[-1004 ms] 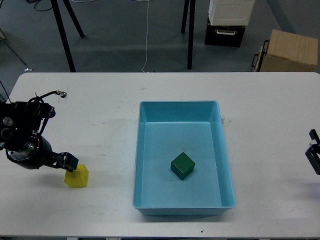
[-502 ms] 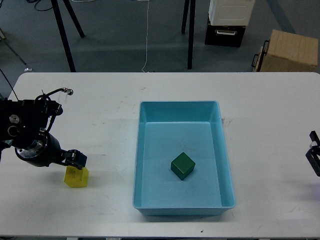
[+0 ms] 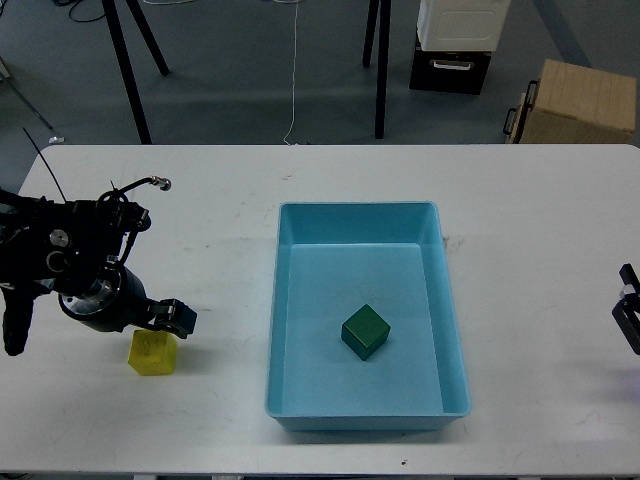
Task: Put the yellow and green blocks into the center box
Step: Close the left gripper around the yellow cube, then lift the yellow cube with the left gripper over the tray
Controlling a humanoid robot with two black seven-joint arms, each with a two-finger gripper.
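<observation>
Just below your left gripper (fingers too dark to tell whether parted) sits the yellow block, well left of the box.

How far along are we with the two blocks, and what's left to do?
About halfway. Done: the green block lies inside the blue box. In hand: nothing is held that I can see; the left end effector is low over the table just above the yellow block, its finger state unclear. Left: grasp the yellow block, which sits on the table left of the box, and place it inside. The right end effector is barely visible at the edge.
</observation>
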